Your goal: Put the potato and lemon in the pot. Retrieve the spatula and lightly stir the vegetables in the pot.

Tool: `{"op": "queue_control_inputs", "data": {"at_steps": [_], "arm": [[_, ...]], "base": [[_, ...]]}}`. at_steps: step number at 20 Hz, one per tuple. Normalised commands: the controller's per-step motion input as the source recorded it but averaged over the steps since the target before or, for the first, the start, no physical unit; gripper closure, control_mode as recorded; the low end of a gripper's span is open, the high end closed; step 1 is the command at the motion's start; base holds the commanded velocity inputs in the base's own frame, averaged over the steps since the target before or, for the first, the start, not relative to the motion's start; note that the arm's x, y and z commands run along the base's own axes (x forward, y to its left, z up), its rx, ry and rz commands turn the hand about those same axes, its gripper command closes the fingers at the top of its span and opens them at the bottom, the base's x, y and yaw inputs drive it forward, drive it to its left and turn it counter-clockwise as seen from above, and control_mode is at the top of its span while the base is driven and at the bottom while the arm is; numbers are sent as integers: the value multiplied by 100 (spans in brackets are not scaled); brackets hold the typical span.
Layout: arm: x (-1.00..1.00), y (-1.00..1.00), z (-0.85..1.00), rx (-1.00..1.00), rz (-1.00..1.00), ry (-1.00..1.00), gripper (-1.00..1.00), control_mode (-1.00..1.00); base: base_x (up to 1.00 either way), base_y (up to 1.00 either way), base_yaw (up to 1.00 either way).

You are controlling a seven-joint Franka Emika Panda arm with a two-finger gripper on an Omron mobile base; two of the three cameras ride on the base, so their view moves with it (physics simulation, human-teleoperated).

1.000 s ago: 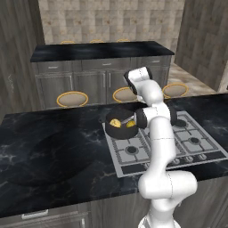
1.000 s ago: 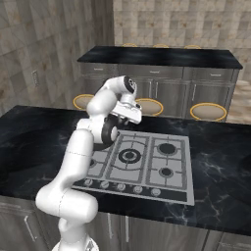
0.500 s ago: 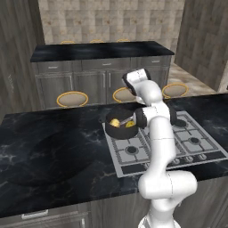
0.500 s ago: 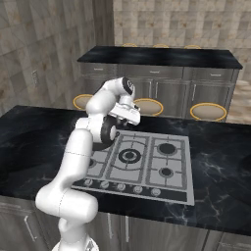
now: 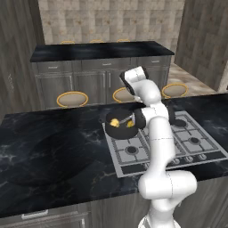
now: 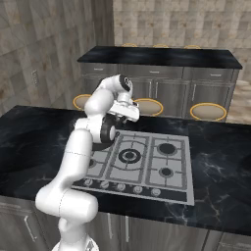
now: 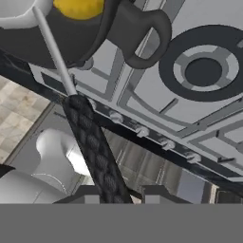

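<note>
Little is shifting since a second ago: the wrist is tilting slightly over the pot (image 5: pixel 121 125), whose place on the hob (image 5: pixel 178 138) is unchanged. The gripper (image 7: pixel 122 193) is pinching the spatula (image 7: pixel 92 142) by its black textured handle, jaws narrow around it, with the thin silver shank running up toward 11 o'clock in the hand view and the head reaching into the pot. A yellow vegetable (image 7: pixel 79 8) is sitting at 12 o'clock in that view, inside the dark rim, beside the pot's looped side handle (image 7: pixel 147 35); from the left base camera two yellow lumps (image 5: pixel 115 121) are showing in the pot at the hob's 9 o'clock corner. Which lump is potato and which lemon cannot be told. Stirring appears to be under way, with both vegetables already in. Risks from here: the grip is sitting far down the handle, so a hard sweep could twist the spatula in the jaws or let it slip; pushing sideways against the wall could drag the light pot off its burner; too brisk a stroke could flick a lump over the low rim onto the counter (image 5: pixel 53 151).
</note>
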Motion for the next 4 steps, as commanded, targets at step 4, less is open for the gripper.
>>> {"op": "queue_control_inputs", "data": {"at_steps": [4], "arm": [[-1,-3,54,0,-7,0,100,-100]], "base": [[0,0,0]]}}
